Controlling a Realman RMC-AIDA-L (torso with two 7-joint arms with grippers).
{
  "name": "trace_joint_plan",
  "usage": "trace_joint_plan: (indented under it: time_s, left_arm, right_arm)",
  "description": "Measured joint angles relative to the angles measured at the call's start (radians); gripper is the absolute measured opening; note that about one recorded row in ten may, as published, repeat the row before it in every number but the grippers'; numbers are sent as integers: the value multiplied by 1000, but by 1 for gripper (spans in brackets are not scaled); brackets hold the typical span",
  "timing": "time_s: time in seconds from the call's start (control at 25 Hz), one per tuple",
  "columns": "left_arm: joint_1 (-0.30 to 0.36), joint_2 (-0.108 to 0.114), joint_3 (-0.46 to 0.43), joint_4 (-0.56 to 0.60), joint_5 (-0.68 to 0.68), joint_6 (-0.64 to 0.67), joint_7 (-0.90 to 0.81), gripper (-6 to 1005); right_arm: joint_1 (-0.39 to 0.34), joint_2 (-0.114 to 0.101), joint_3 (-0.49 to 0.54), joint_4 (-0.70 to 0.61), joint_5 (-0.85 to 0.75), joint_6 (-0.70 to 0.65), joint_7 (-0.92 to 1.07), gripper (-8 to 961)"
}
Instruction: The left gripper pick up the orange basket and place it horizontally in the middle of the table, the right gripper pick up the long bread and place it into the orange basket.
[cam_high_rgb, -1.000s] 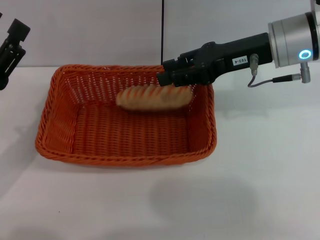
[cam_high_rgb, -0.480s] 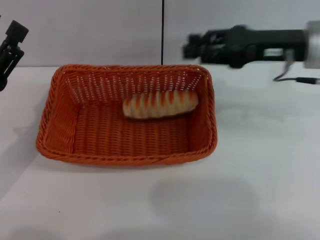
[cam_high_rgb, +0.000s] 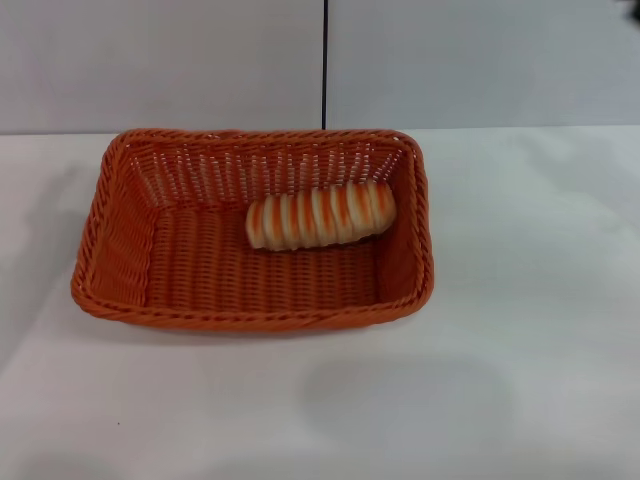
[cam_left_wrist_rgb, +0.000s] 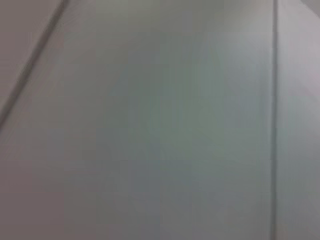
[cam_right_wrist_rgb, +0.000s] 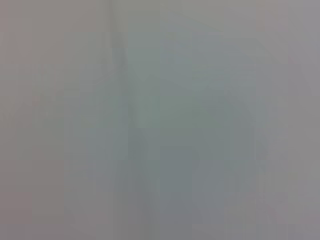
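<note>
The orange basket (cam_high_rgb: 120, 250) lies lengthwise across the middle of the white table (cam_high_rgb: 520, 330) in the head view. Inside it, the long bread (cam_high_rgb: 320, 215) rests on the woven floor against the far right corner, striped cream and orange-brown, slightly tilted. Neither the left gripper nor the right gripper shows in the head view. Both wrist views hold only blank grey surface with faint lines.
A grey wall (cam_high_rgb: 480, 60) with a dark vertical seam (cam_high_rgb: 325, 60) stands behind the table. White tabletop stretches in front of and to the right of the basket.
The right gripper let go of the bread, which dropped into the basket, then rose and pulled away to the right out of view. The left gripper also left the frame.
</note>
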Motion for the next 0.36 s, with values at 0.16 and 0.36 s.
trace_joint_plan:
  time_s: [0.16,0.36]
  left_arm:
    - [10,0,-77,-37,0,-8,43,797]
    - [24,0,-138,-68,0,-20,98,797]
  right_arm:
    - [-34,10,85,89,104,-1,-175,470]
    - [-77,32,205,195,296,-17,-350,470]
